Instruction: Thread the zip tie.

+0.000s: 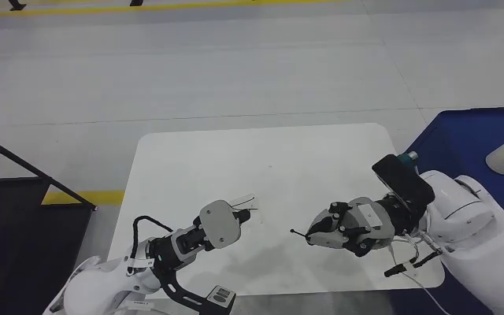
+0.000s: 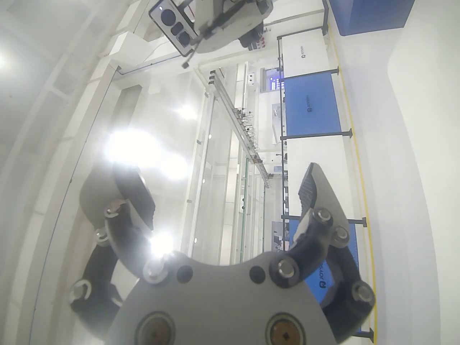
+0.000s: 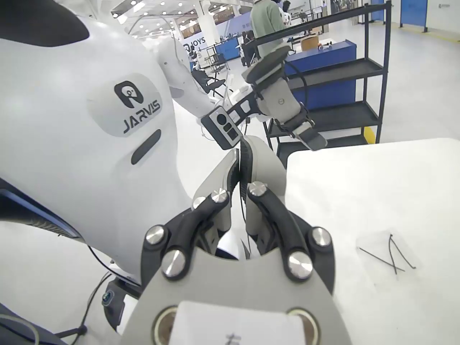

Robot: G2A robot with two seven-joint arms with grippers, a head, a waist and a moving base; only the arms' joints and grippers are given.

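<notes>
The right gripper [image 3: 240,161] was pressed together on a black zip tie [image 1: 297,232], at centre-right of the top view above the white table [image 1: 260,157]. A short length ending in the small square head poked out past the fingertips toward the left gripper [image 2: 222,195], and the rest of the strap ran back between the fingers. The left gripper, at lower centre-left of the top view, was spread wide with nothing in it, well apart from the tie. A few spare zip ties [image 3: 391,253] lay crossed on the table at the lower right of the right wrist view.

The tie looked very light, thin and springy. It would likely bend or whip if held far from its end, and its smooth plastic could slip in the pads. A hold just behind the tail tip, with the head pinned close, would probably keep both ends steady for threading.
</notes>
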